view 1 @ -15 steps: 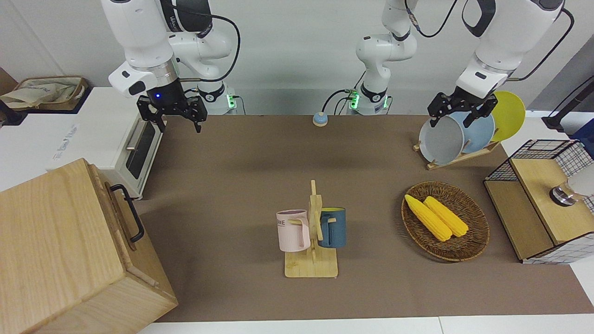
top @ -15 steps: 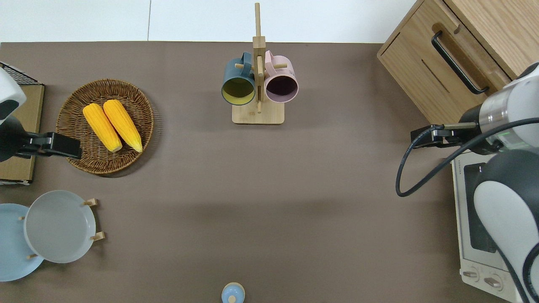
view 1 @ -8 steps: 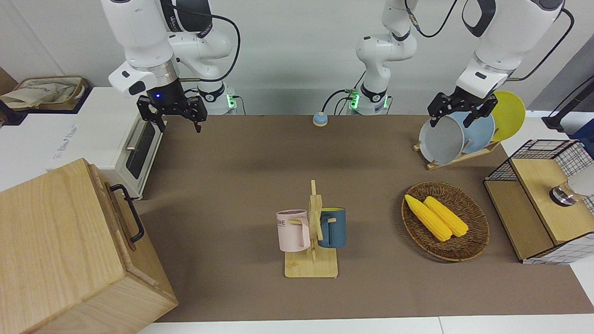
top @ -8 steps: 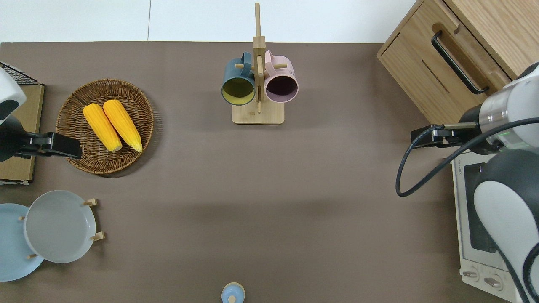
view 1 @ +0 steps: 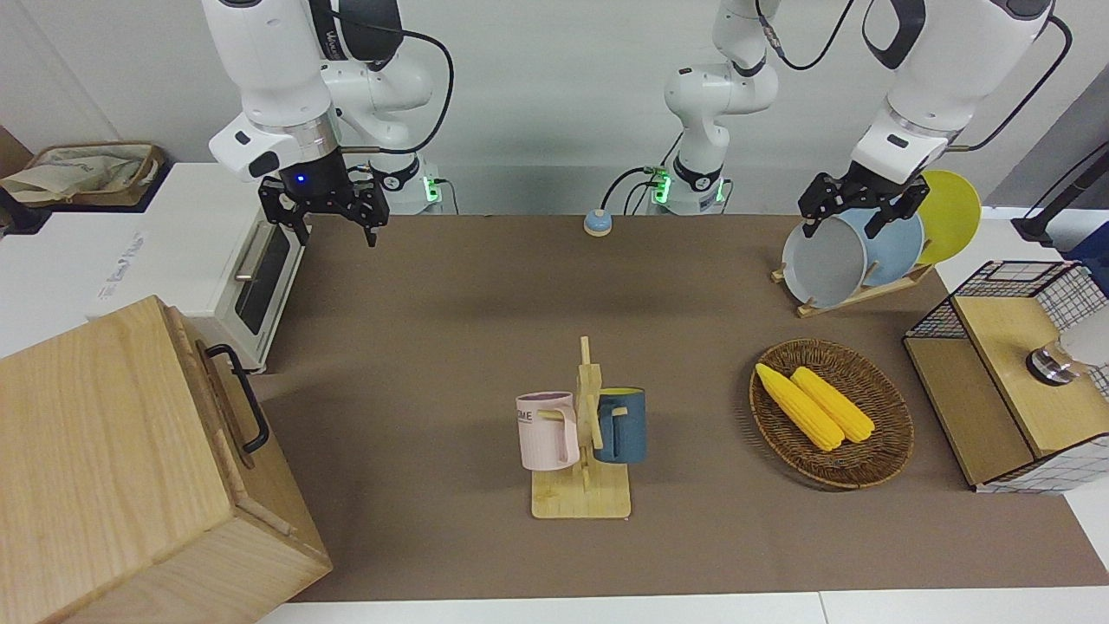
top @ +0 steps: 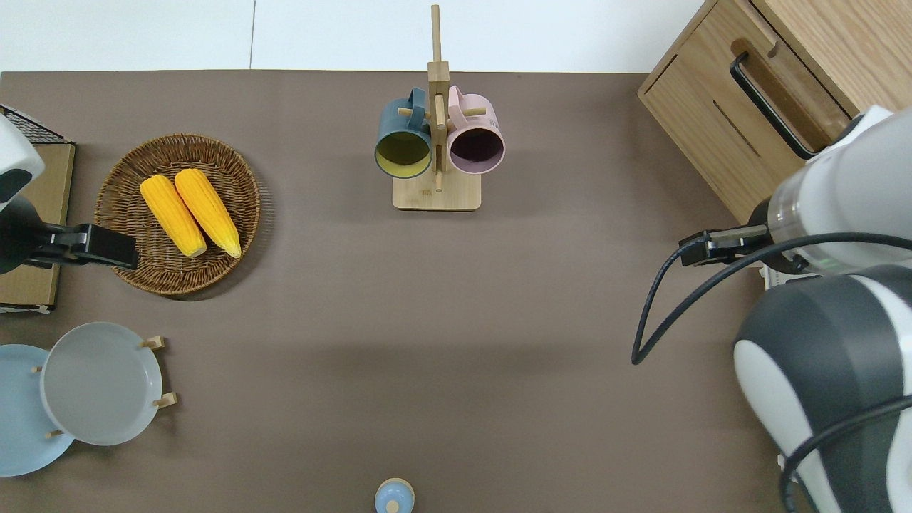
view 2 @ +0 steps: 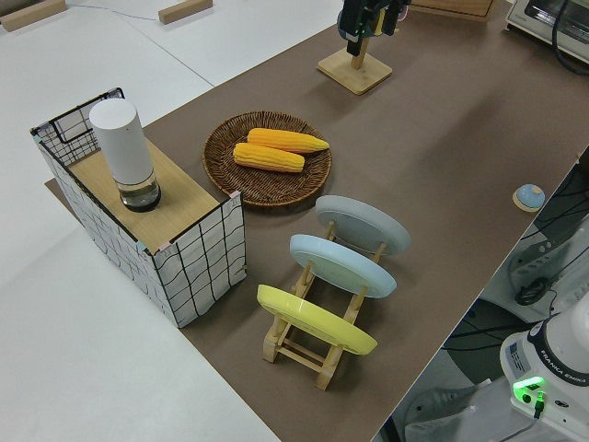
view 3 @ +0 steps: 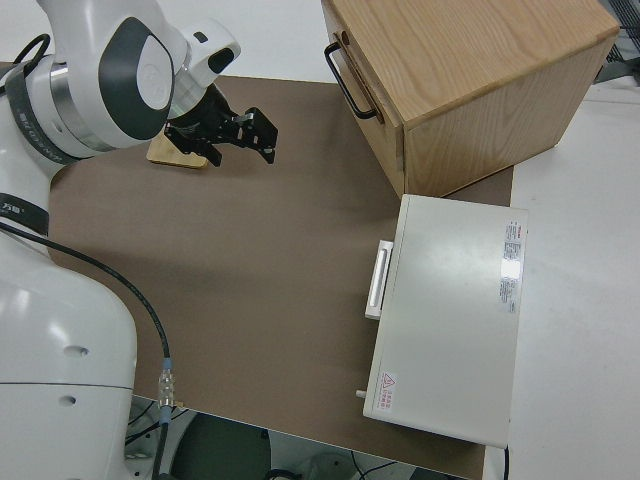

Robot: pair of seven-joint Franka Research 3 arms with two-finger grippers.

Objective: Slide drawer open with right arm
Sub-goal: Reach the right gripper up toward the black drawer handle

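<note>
The drawer (view 1: 227, 414) is the top front panel of the pale-wood cabinet (view 1: 113, 468) at the right arm's end of the table. It looks shut. Its black bar handle (view 1: 245, 399) also shows in the overhead view (top: 771, 107) and the right side view (view 3: 349, 77). My right gripper (view 1: 336, 230) has a blue light at its wrist and is open and empty. It hangs over the brown mat beside the toaster oven, well apart from the handle. It also shows in the right side view (view 3: 243, 140) and in the overhead view. My left arm is parked, its gripper (view 1: 842, 227) open.
A white toaster oven (view 1: 260, 277) stands beside the cabinet, nearer to the robots. A mug rack (view 1: 582, 498) stands mid-table. A wicker basket (view 1: 892, 433) of corn, a plate rack (view 1: 853, 295) and a wire-mesh box (view 1: 996, 381) are toward the left arm's end. A small blue bell (view 1: 597, 223) is near the robots.
My right arm has shifted a little toward the table's middle and looms larger in the overhead view. The drawer and the left arm have not moved.
</note>
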